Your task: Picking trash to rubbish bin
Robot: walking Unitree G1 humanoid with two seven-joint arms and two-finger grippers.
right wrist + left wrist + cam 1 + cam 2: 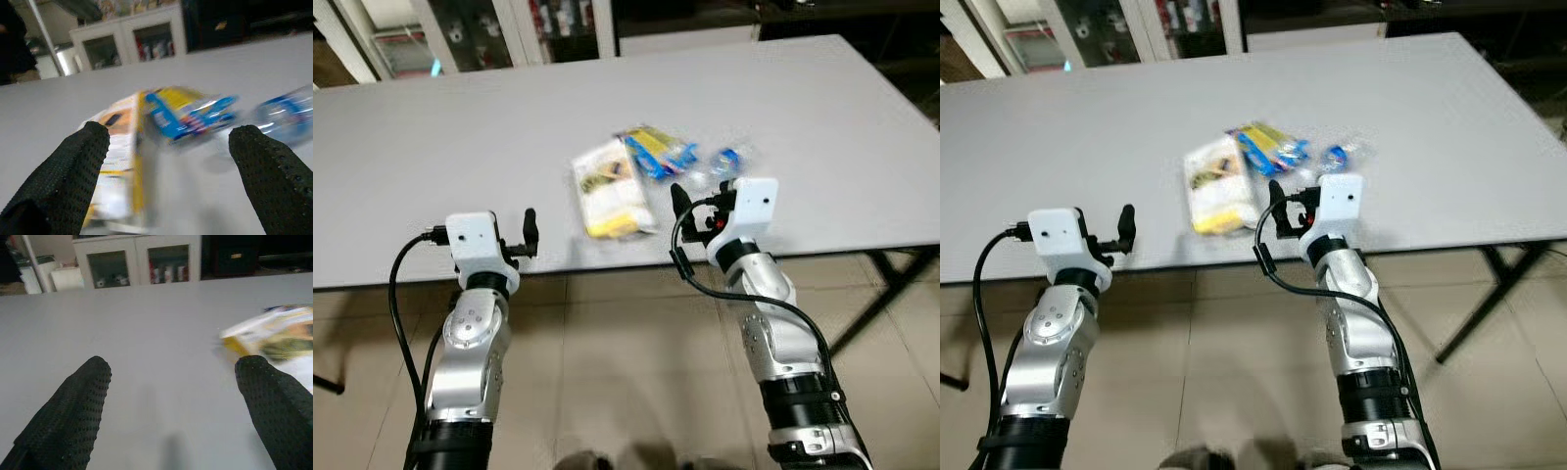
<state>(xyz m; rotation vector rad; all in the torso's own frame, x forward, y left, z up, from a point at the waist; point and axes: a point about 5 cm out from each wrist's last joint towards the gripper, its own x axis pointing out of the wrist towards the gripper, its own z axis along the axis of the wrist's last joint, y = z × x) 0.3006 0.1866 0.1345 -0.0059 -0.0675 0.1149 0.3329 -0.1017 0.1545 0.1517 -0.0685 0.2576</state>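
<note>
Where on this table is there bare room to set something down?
The grey table is bare across its left half, ahead of the open left gripper, and along the far edge. It is crowded near the front middle: yellow-white packet, blue-yellow wrapper and clear plastic bottle, just ahead of the open right gripper.

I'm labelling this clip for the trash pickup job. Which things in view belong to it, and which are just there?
Part of the job:
yellow and white packet
blue and yellow wrapper
clear plastic bottle with blue label
right tool, open, aimed at the pile
left tool, open

Just there:
grey table
glass-fronted cabinets
</note>
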